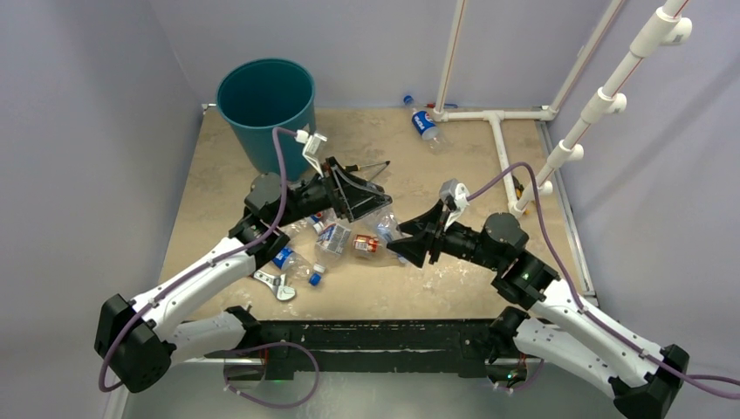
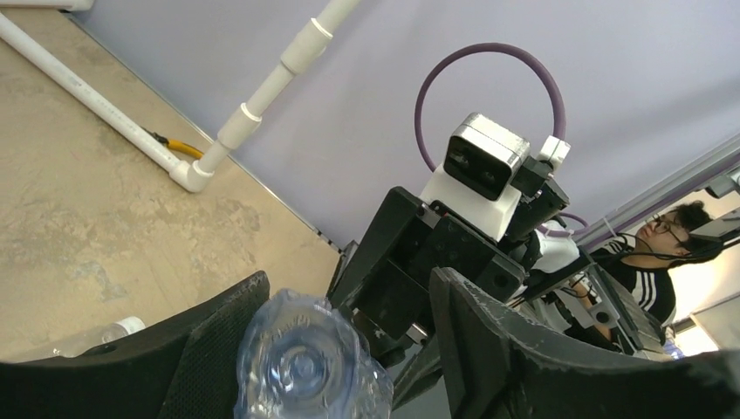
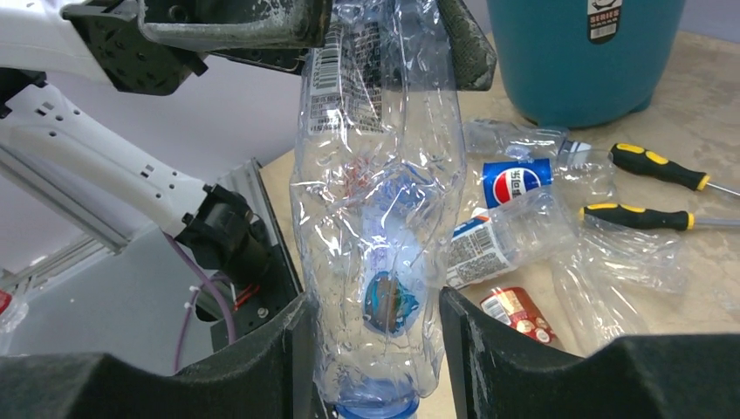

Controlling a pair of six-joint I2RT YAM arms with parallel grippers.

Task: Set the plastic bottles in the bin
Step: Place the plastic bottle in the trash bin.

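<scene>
Right gripper [image 3: 371,319] squeezes 1 bottle [image 3: 375,175]; can't tell if left gripper [image 2: 347,292] grips its other end. Letting go early could drop it.

— What's closest?
— A clear crushed bottle [image 3: 375,218], blue cap downward, pinched in the right gripper [image 3: 375,342]. Its upper end sits between the left gripper's [image 3: 384,30] fingers.
— Behind it?
— A Pepsi bottle [image 3: 515,179] and a red-labelled bottle [image 3: 519,314] lying on the table [image 3: 689,96], two yellow-and-black screwdrivers [image 3: 659,166], and the teal bin [image 3: 576,61] beyond.
</scene>
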